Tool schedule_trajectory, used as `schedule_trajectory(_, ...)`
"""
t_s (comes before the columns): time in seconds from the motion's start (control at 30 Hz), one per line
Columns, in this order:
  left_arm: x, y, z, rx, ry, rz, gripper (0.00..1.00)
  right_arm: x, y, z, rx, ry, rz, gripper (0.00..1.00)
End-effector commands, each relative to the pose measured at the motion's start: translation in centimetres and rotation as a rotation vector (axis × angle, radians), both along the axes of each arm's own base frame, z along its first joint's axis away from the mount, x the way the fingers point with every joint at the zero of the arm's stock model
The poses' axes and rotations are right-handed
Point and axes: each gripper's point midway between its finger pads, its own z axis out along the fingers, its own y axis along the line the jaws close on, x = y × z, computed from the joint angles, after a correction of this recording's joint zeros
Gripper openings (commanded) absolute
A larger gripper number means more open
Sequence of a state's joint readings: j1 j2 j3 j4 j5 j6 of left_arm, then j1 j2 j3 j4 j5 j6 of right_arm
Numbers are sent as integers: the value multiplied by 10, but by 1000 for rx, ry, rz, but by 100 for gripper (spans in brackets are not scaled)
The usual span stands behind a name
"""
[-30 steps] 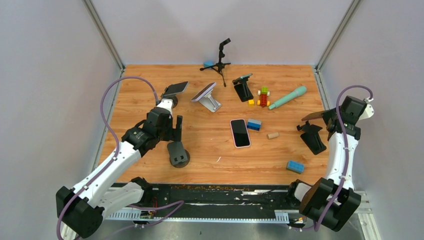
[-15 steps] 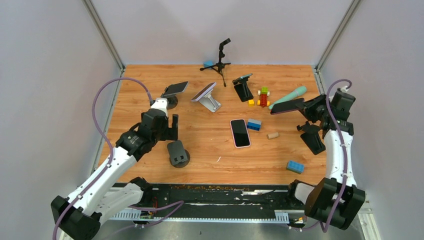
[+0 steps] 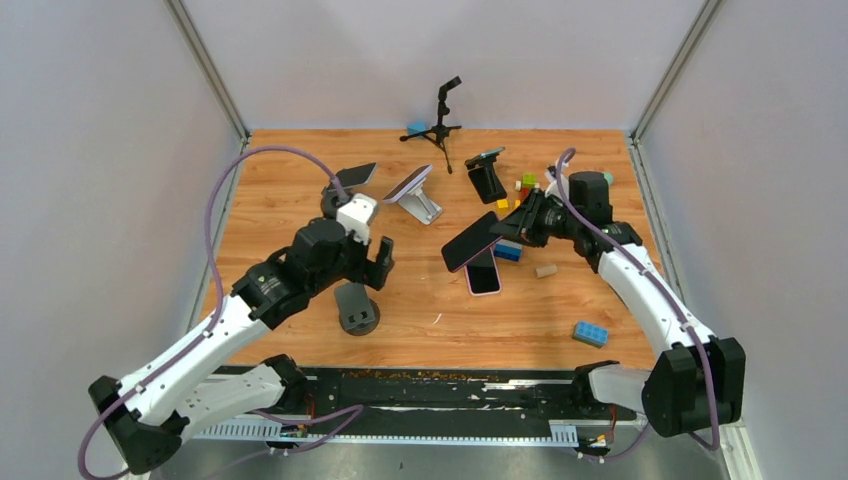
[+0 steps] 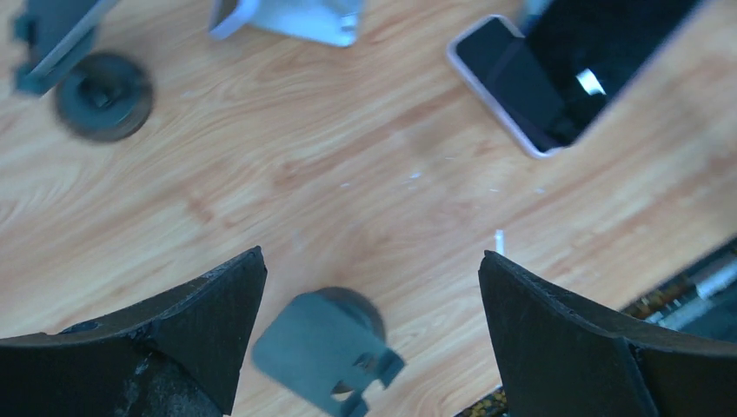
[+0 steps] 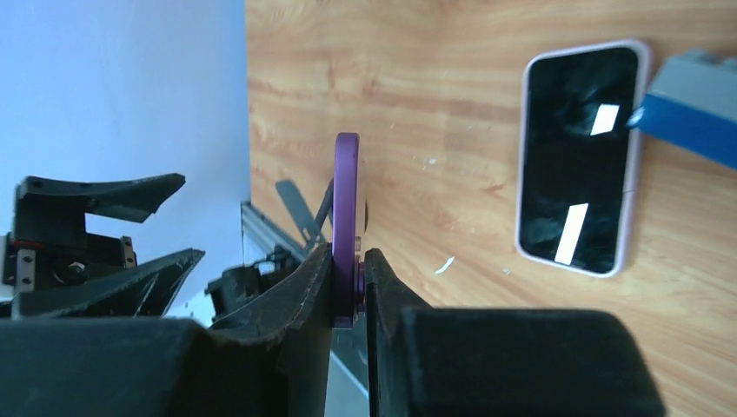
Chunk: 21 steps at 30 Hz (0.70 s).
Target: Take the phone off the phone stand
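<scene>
**KM:** Where was the phone at this moment?

**RJ:** Off any stand. The slim purple phone with the dark screen point(image 3: 470, 242) was in the air, carried by the right gripper point(image 3: 515, 222). Landmark for this entry was the pink-cased phone point(image 3: 483, 272) lying face-up on the wooden table point(image 3: 300, 190). Seen from above, the purple phone was tilted and overlapped the far end of the pink-cased phone.

**KM:** Right jaws?

**RJ:** Pinching the purple phone by one end, one black finger point(image 5: 295, 287) against each face. The wrist view showed the phone edge-on between them.

**KM:** Left side?

**RJ:** The left gripper point(image 4: 369, 256) hung to the left of the pink-cased phone with its jaws spread wide and nothing between them. It was over a black round-based phone stand point(image 4: 326, 352) that carried no phone. They did not touch.

**KM:** Anything else noted?

**RJ:** A dark blue toy brick point(image 5: 695, 122) sat just beside the far right corner of the pink-cased phone. A short cork-coloured cylinder point(image 3: 545, 270) lay to its right, apart from it. A lighter blue brick point(image 3: 590, 333) lay nearer and further right. A pale grey stand holding a phone point(image 3: 415, 195) stood beyond it to the left.
</scene>
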<state>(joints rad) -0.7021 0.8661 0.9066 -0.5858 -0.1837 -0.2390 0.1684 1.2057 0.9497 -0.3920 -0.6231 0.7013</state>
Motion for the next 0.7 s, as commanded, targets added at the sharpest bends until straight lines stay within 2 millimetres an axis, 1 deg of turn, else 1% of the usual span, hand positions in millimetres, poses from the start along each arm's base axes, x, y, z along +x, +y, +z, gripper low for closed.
schedule_trajectory(0.0,-18,-65,26,-6,-92,-264,100,-6,32,30,74,-89,150,0)
schedule_trajectory(0.03,-28,-79,29,-17,-101,-328,100,-12,37,28,84,-79,184,0)
schedule_trajectory(0.1,-39,-95,28,-21,-106,-404,100,-23,46,24,96,-63,237,0)
schedule_trajectory(0.13,-42,-98,25,-25,-102,-425,100,-28,50,22,96,-58,255,0)
schedule_trajectory(0.17,-43,-102,26,-40,-112,-437,100,-32,54,20,94,-57,272,0)
schedule_trajectory(0.2,-44,-103,23,-42,-108,-444,100,-37,58,19,92,-59,290,0)
schedule_trajectory(0.33,-52,-116,24,-94,-97,-500,100,-55,74,17,91,-59,358,0)
schedule_trajectory(0.47,-58,-125,19,-116,-64,-546,100,-65,84,15,98,-58,397,0)
schedule_trajectory(0.57,-62,-128,12,-124,-37,-560,100,-70,89,14,107,-58,423,0)
schedule_trajectory(0.67,-63,-127,2,-122,-15,-551,100,-78,94,11,120,-63,453,0)
